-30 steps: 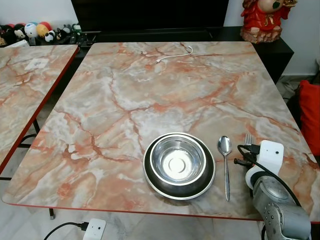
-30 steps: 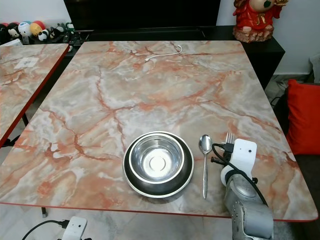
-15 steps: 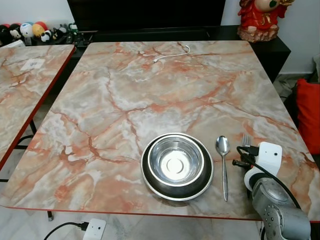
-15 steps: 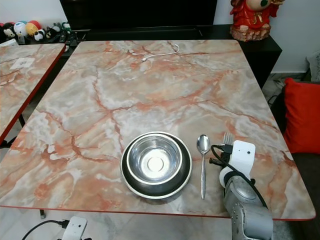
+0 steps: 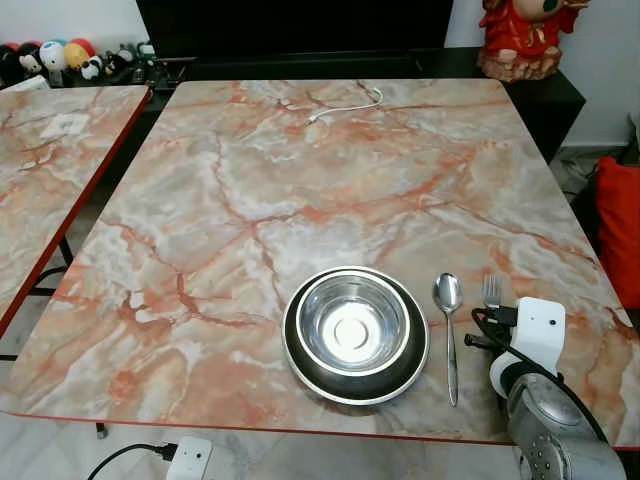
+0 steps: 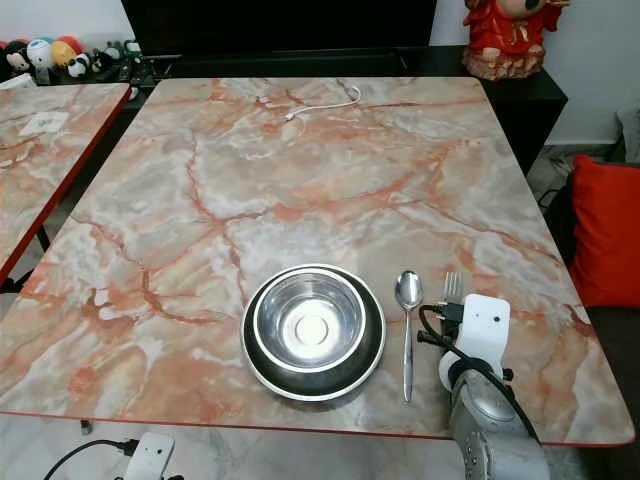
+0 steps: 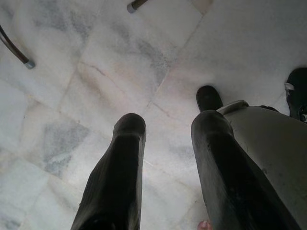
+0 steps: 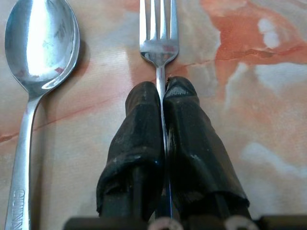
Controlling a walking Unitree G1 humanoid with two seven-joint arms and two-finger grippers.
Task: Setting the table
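Note:
A steel bowl (image 5: pixel 354 325) sits inside a dark plate (image 5: pixel 305 360) near the front edge of the marble table (image 5: pixel 330 190). Just right of the plate lies a spoon (image 5: pixel 448 300), bowl end pointing away from me. A fork (image 8: pixel 158 33) lies right of the spoon, tines away from me; its tines (image 5: pixel 491 291) poke out past my right wrist camera (image 5: pixel 535 330). My right gripper (image 8: pixel 162 91) is shut on the fork's handle, low over the table. My left gripper (image 7: pixel 165 139) hangs open over the marble floor with nothing between its fingers.
A white cable (image 5: pixel 345 106) lies at the table's far edge. A second marble table (image 5: pixel 50 170) stands to the left with a gap between. A red figurine (image 5: pixel 525 35) stands on the dark cabinet behind, a red cushion (image 5: pixel 618 225) at right. My white left wrist camera hangs above the floor.
The head camera shifted slightly. My right gripper and the fork have drawn a little back toward me, so more of the tines shows beyond the wrist camera. Bowl, plate and spoon stay put.

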